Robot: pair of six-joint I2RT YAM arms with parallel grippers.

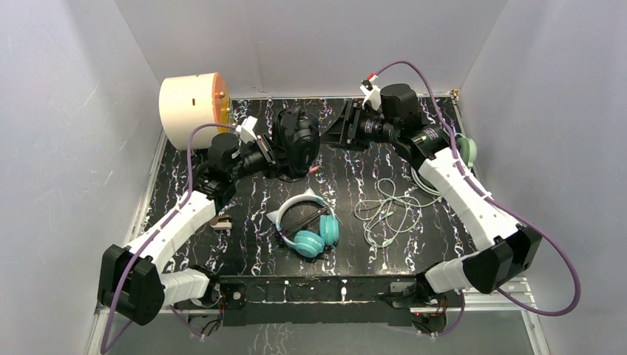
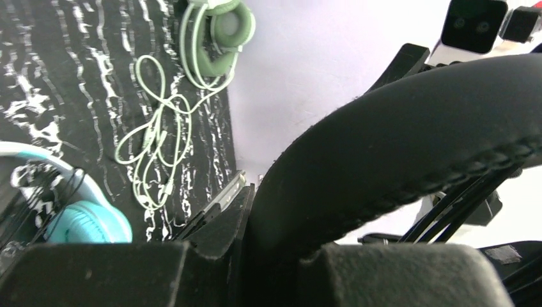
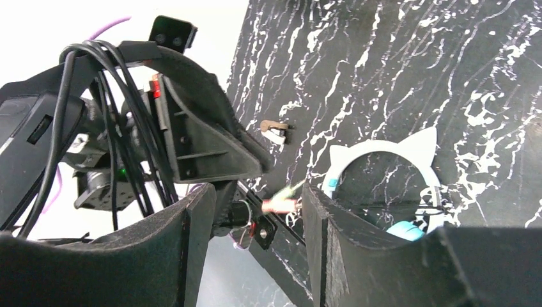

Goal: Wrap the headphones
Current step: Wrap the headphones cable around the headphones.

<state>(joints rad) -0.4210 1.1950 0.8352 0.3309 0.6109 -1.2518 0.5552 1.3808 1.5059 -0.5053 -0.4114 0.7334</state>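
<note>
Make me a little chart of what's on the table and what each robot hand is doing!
left gripper: shut on the band of the black headphones
right gripper: open, holding nothing
teal headphones: lying mid-table, near the arms' bases
green headphones: at the right edge of the table
green cable: loose, not wrapped

Cat-ear headset point(image 1: 309, 225) front centre; corded headset point(image 1: 467, 151) right edge; 3rd headset point(image 1: 298, 140) rear centre.

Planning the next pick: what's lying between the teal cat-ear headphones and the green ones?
A loose tangle of pale green cable, between the teal headphones and green headphones, shown in the top view.
</note>
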